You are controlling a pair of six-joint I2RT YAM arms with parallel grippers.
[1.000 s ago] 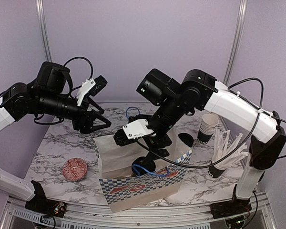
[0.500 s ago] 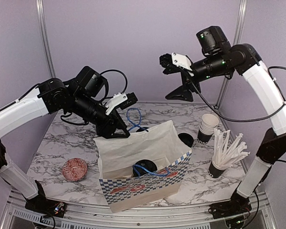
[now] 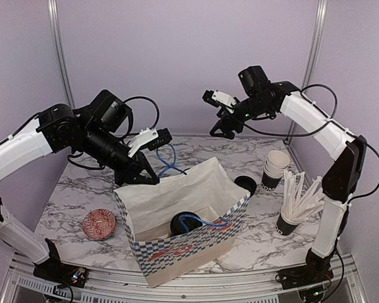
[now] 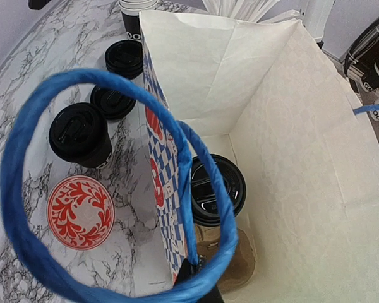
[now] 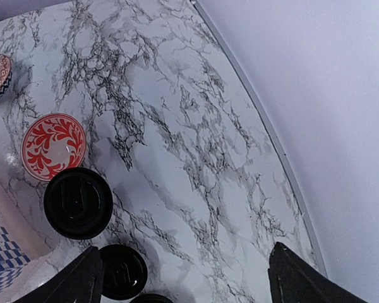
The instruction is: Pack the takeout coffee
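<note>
- Top view: the left gripper (image 3: 150, 177) is closed on the blue handle (image 3: 167, 159) at the back rim of the paper bag (image 3: 177, 252). The bag stands open on the marble counter (image 3: 82, 189). One lidded coffee cup (image 3: 186, 222) sits inside the bag. The right gripper (image 3: 220, 129) hangs high over the back of the counter, jaws apart, holding nothing. A red bowl (image 3: 99, 224) lies left of the bag, and a straw cup (image 3: 297, 208) stands at the right.
- Left wrist view: the handle's loop (image 4: 25, 158) runs down into the pinched fingers (image 4: 199, 287). The coffee cup (image 4: 218, 189) stands upright on the bag's floor, against the checkered wall. Outside the bag, on the counter, a second lidded cup (image 4: 81, 132) stands just beyond the red bowl (image 4: 80, 211), with two more black lids (image 4: 114, 101) farther on.
- Right wrist view: the right gripper's fingers (image 5: 76, 284) are spread wide above bare marble. The second lidded cup (image 5: 78, 202) stands beside the red bowl (image 5: 54, 145).
</note>
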